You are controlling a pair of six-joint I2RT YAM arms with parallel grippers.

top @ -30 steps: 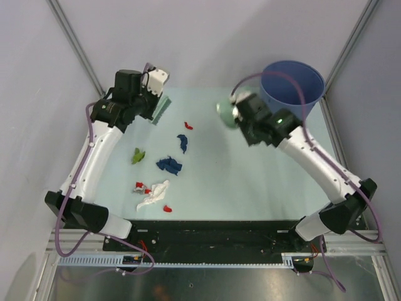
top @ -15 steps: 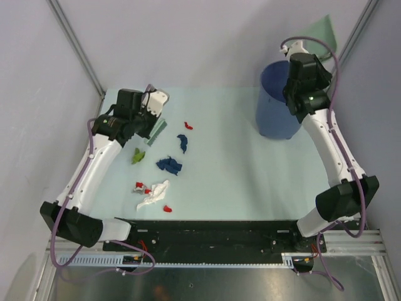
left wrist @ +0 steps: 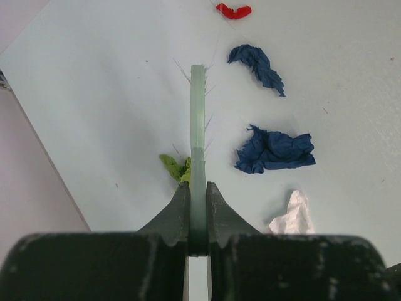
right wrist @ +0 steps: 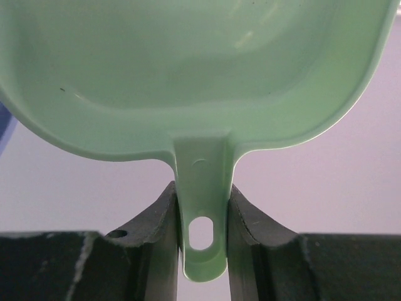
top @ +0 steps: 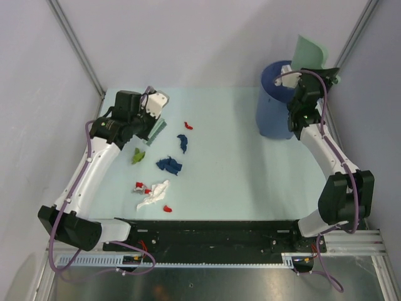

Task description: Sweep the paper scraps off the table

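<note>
1. On the left half of the table [top: 250, 175] lie the paper scraps [top: 169, 165]: dark blue wads, a white crumple, red bits and a green piece.
2. Just left of them, the left end effector [left wrist: 198, 195] is clamped on a pale green brush [left wrist: 198, 119], with the green piece beside its bristles.
3. At the far right, the right end effector [right wrist: 202, 200] pinches the handle of a dustpan [right wrist: 188, 75], raised near a blue bin [top: 274, 119].

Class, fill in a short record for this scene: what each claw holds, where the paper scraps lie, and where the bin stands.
left claw: shut on brush, close to the scraps
right claw: shut on dustpan handle, raised by the bin
paper scraps: scattered on the table, left half
blue bin: far right corner
</note>
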